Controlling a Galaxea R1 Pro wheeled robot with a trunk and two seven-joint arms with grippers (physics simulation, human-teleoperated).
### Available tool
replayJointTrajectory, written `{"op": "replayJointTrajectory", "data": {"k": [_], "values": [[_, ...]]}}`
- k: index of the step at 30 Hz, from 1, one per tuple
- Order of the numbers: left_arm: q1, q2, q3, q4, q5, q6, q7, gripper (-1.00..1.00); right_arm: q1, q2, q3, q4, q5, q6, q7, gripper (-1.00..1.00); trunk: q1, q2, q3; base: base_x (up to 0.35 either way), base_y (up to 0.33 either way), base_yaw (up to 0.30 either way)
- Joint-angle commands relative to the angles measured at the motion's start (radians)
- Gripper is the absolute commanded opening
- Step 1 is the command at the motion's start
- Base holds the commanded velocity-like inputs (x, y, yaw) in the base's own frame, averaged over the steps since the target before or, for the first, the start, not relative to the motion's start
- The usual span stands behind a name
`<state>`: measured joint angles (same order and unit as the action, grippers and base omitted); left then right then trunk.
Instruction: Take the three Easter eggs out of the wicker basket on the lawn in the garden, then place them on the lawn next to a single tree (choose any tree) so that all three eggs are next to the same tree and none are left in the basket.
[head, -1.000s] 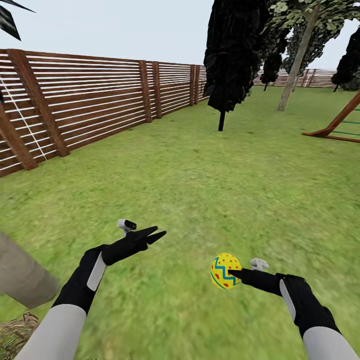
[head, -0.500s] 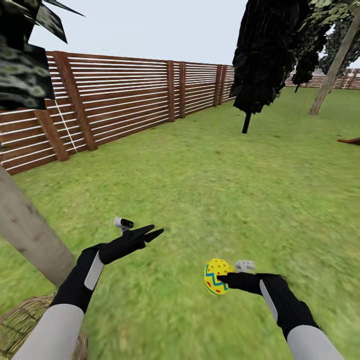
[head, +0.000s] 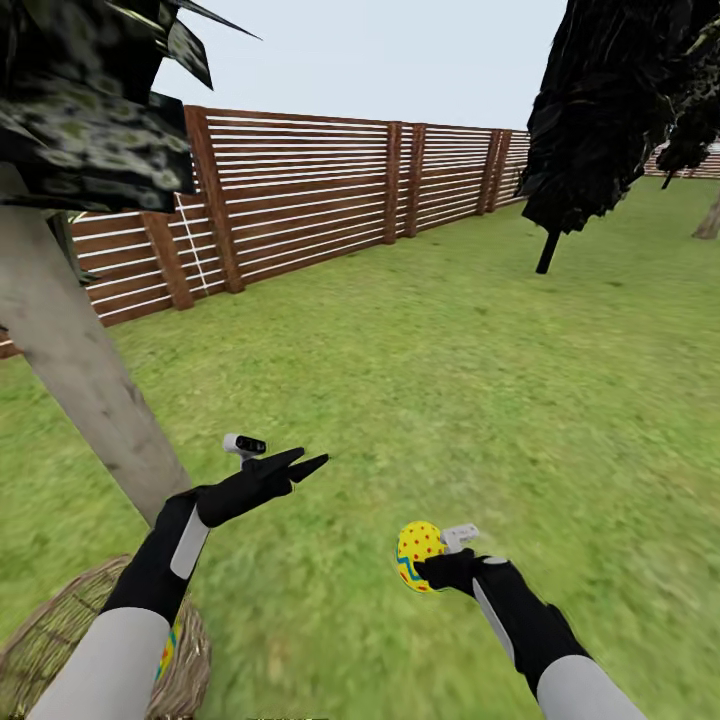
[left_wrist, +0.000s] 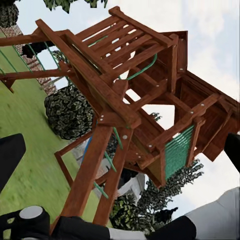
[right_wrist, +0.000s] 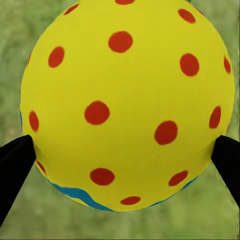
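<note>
Your right claw (head: 418, 572) grips one Easter egg (head: 415, 553) above the lawn (head: 450, 380). Your left claw (head: 308, 462) is released, near the tree (head: 90, 390) and wicker basket (head: 60, 625).

"Does any writing, label, brand or number show on anything here?"

"None can be read. The Easter egg (right_wrist: 127, 105) carries only red dots and a blue zigzag band, which is a pattern and not letters, and the fence (head: 330, 190) has plain slats with no sign."
</note>
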<state>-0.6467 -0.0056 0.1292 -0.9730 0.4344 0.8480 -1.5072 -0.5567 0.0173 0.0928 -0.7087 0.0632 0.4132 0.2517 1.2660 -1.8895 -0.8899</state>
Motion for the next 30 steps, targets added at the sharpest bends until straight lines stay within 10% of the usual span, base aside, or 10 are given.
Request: {"op": "replayJointTrajectory", "data": {"k": [1,14,30], "values": [[-0.001,0.0,0.001,-0.009,-0.002,0.014,-0.03,1.0,0.0,0.009,0.007,0.01,0.013,-0.008,-0.051,-1.0,0.0,0.0,-0.001,0.0,0.0,0.293],[0.033,-0.006,-0.003,-0.138,-0.002,0.023,-0.064,1.0,0.0,0.045,0.202,0.076,0.026,-0.137,-0.145,-1.0,0.0,0.0,-0.001,0.0,0.0,0.295],[0.042,-0.002,-0.002,-0.134,-0.002,0.022,-0.064,1.0,0.0,0.043,0.212,0.079,0.079,-0.171,-0.175,-1.0,0.0,0.0,-0.001,-0.049,-0.18,0.24]]}}
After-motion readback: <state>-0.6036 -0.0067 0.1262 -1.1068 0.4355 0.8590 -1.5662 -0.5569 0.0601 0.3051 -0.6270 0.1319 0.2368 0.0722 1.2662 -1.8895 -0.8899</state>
